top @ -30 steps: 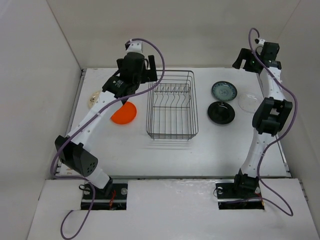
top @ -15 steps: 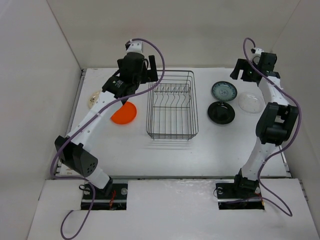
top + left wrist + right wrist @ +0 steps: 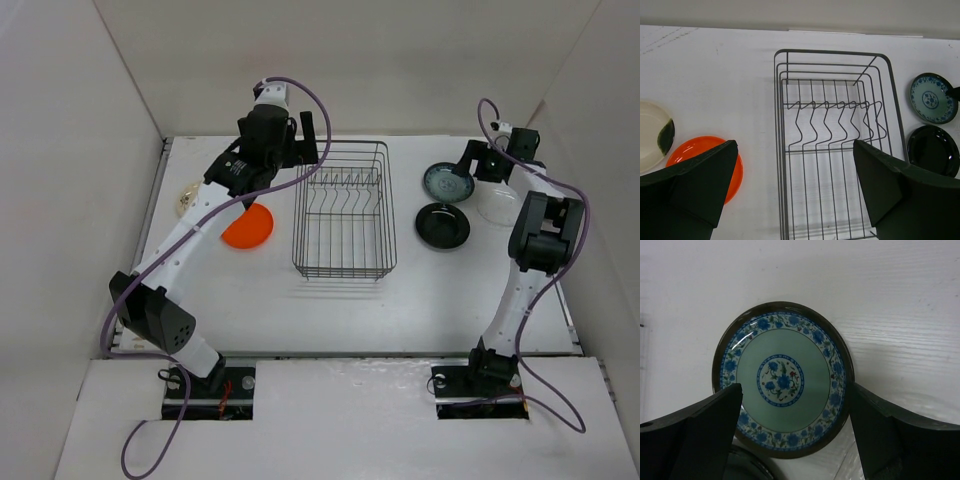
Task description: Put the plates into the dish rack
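Note:
The dark wire dish rack (image 3: 343,272) stands mid-table and holds no plates; it also shows in the left wrist view (image 3: 777,125). The orange plate (image 3: 248,227) and the cream plate (image 3: 187,197) lie to its left. The blue-green plate (image 3: 447,182) and the black plate (image 3: 442,225) lie to its right. My left gripper (image 3: 308,135) is open and empty, high over the rack's far left side (image 3: 795,190). My right gripper (image 3: 472,160) is open and hangs low over the blue-green plate (image 3: 783,377), with one finger (image 3: 695,435) over its right edge and the other just beyond its rim.
A clear glass dish (image 3: 497,203) lies at the far right by the wall. White walls close in the table at the left, back and right. The black plate's rim (image 3: 747,465) shows just below the blue-green plate.
My right gripper has swung left and down from the back right corner to over the blue-green plate. The left arm has barely moved.

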Controlling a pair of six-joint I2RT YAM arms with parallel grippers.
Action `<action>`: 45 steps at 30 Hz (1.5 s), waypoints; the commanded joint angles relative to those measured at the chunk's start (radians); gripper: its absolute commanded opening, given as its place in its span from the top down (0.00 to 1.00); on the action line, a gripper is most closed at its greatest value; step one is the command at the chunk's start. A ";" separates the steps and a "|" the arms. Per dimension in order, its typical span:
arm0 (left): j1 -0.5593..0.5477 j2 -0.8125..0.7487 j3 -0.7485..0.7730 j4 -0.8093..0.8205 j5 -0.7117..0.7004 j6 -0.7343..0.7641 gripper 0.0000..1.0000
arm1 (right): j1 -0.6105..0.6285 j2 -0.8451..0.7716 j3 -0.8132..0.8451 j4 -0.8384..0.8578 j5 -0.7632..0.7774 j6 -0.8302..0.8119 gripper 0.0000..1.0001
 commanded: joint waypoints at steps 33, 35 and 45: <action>0.002 -0.047 0.004 0.047 0.036 0.011 0.00 | -0.023 0.236 0.366 -0.235 -0.021 0.032 0.11; 0.002 -0.047 0.004 0.047 0.045 0.011 0.00 | -0.023 0.259 0.395 -0.257 -0.033 0.032 0.13; 0.002 -0.047 0.004 0.047 0.045 0.011 0.00 | -0.023 0.287 0.429 -0.298 -0.053 0.032 0.38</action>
